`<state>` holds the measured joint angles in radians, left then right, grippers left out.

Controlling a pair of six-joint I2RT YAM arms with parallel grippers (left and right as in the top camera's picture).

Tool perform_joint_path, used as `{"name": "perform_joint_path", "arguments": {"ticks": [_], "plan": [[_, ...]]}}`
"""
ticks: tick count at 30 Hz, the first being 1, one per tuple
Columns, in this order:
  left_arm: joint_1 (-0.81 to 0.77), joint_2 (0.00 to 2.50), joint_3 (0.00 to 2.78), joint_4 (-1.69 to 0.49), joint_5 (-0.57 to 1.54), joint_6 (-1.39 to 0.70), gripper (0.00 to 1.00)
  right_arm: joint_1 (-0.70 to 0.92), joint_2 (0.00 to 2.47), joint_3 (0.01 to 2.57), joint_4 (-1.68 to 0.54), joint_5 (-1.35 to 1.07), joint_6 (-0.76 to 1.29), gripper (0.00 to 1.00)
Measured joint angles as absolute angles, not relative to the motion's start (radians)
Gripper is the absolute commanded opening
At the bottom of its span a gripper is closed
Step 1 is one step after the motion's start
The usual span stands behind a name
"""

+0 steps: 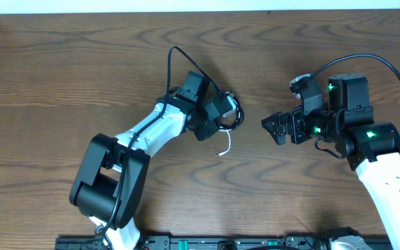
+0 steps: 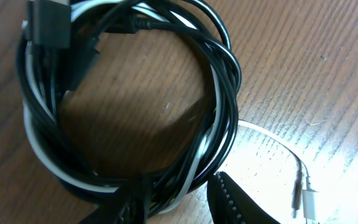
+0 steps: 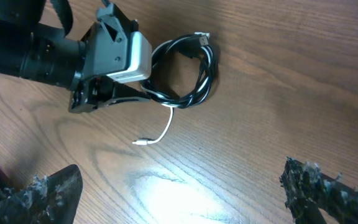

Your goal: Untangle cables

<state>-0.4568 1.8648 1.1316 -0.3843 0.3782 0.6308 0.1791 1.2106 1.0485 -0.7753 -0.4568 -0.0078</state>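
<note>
The black cable (image 2: 222,74) and the white cable (image 2: 42,146) lie wound together in one round coil (image 1: 233,114) on the wooden table. The white cable's tail runs out of the coil and ends in a small plug (image 2: 309,199); the tail also shows in the right wrist view (image 3: 160,134). My left gripper (image 2: 179,208) is open, its two fingers on either side of the coil's near edge. My right gripper (image 3: 182,199) is wide open and empty, to the right of the coil (image 3: 185,68) and apart from it; it also shows in the overhead view (image 1: 271,128).
The wooden table (image 1: 61,76) runs to a pale edge at the back. The left arm's thick black cable (image 1: 176,55) loops above its wrist. The right arm's thick black cable (image 1: 384,62) arcs over its body.
</note>
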Motion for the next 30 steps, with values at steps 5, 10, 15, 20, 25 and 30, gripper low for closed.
{"name": "perform_joint_path", "arguments": {"ticks": [5, 10, 15, 20, 25, 30], "plan": [[-0.456, 1.912, 1.132, -0.376, 0.367, 0.644, 0.21, 0.179, 1.211, 1.048, -0.777, -0.456, -0.008, 0.99], [-0.459, 1.911, 1.132, -0.369, 0.367, 0.654, 0.08, 0.179, 1.211, 1.048, -0.776, -0.457, -0.008, 0.99], [-0.458, 1.847, 1.13, -0.382, 0.398, 0.612, 0.07, 0.179, 1.211, 1.048, -0.758, -0.456, -0.002, 0.98], [-0.459, 1.682, 1.13, -0.382, 0.445, 0.491, 0.08, 0.179, 1.216, 1.048, -0.724, -0.457, 0.061, 0.93], [-0.459, 1.571, 1.13, -0.374, 0.458, 0.281, 0.08, 0.179, 1.268, 1.048, -0.635, -0.457, 0.226, 0.86], [-0.459, 1.531, 1.13, -0.357, 0.466, 0.096, 0.07, 0.187, 1.349, 1.048, -0.579, -0.457, 0.401, 0.82]]}}
